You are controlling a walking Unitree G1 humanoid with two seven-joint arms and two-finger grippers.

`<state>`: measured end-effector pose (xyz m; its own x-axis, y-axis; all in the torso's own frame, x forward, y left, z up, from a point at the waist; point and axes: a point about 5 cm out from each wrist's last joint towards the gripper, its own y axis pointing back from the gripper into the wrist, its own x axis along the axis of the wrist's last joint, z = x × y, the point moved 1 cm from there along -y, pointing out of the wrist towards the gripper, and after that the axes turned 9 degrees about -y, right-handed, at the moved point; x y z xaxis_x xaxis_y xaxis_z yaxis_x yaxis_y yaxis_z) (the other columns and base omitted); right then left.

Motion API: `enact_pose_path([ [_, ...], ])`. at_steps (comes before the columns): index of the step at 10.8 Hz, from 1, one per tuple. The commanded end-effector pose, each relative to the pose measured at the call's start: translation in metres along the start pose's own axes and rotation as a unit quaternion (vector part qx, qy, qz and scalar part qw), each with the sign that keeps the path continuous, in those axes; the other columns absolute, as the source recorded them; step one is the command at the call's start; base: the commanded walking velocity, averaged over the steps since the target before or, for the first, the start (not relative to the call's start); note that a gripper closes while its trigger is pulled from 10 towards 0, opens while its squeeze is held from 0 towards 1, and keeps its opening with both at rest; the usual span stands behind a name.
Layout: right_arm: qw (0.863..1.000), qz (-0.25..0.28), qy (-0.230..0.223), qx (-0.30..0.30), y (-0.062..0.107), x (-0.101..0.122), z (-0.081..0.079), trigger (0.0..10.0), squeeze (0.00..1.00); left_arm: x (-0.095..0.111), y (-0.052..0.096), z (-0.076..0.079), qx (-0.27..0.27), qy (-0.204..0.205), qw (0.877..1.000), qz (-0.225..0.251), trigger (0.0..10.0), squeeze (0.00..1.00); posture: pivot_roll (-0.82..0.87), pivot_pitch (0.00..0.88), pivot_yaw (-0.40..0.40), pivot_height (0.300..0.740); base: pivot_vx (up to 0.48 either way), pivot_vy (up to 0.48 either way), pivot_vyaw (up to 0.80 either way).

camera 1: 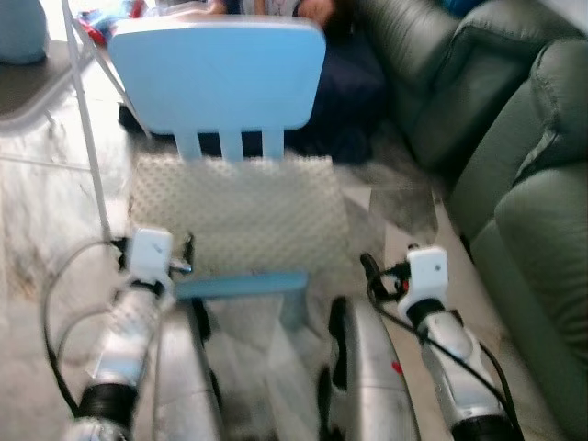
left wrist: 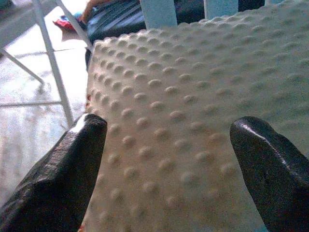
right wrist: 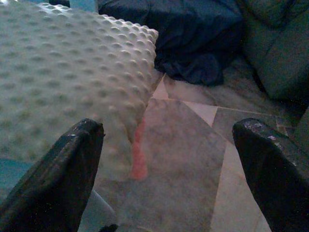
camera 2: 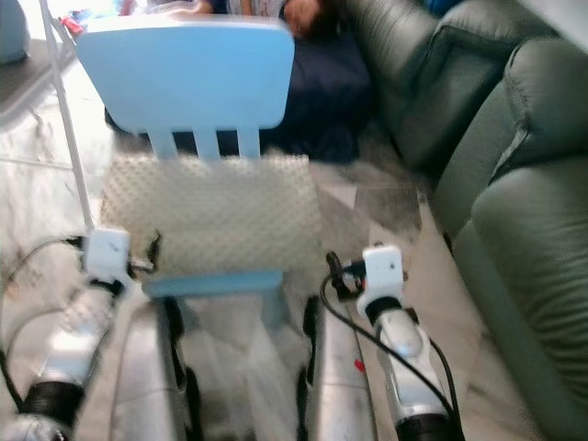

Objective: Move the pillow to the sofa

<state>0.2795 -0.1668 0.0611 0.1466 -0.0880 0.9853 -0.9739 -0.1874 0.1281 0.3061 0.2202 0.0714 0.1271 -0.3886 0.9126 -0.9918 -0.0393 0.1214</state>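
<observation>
Left gripper (left wrist: 169, 159) fingers spread wide at the near left corner of the dimpled cream pillow (camera 1: 239, 216); right gripper (right wrist: 169, 164) fingers also spread, off the pillow's right corner. The pillow lies on the light-blue chair (camera 1: 220, 73), left of the green sofa (camera 1: 524, 184).

A small light blue chair (camera 1: 220, 78) stands on a pale marble floor (camera 1: 41, 220). Its back has three short slats. Behind the chair lies a dark blue cloth (camera 1: 354, 92) on the floor. A thin white pole (camera 1: 87, 138) stands to the left of the chair. Near it, a grey ledge holds a blue thing (camera 1: 20, 32).
</observation>
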Motion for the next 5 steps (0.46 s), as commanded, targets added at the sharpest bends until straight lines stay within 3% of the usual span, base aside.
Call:
enact_pose_path([
  [1,1.000,0.009,-0.009,0.010,-0.008,0.013,0.001,10.0,0.00,0.004,-0.005,-0.009,-0.007,0.004,1.000,-0.002,10.0,0.00,-0.03,0.311,-0.084,0.502,0.000,0.000,0.00],
  [3,0.999,0.024,-0.013,0.041,-0.036,0.037,-0.005,10.0,0.00,0.013,-0.019,-0.028,0.018,0.016,1.000,-0.004,10.0,0.00,-0.03,0.373,-0.091,0.502,0.000,0.000,0.00],
  [5,0.996,0.022,-0.039,0.075,-0.064,0.055,-0.019,10.0,0.00,0.020,-0.033,-0.018,0.004,0.011,1.000,-0.018,10.0,0.00,-0.03,0.394,-0.100,0.502,0.000,0.000,0.00],
])
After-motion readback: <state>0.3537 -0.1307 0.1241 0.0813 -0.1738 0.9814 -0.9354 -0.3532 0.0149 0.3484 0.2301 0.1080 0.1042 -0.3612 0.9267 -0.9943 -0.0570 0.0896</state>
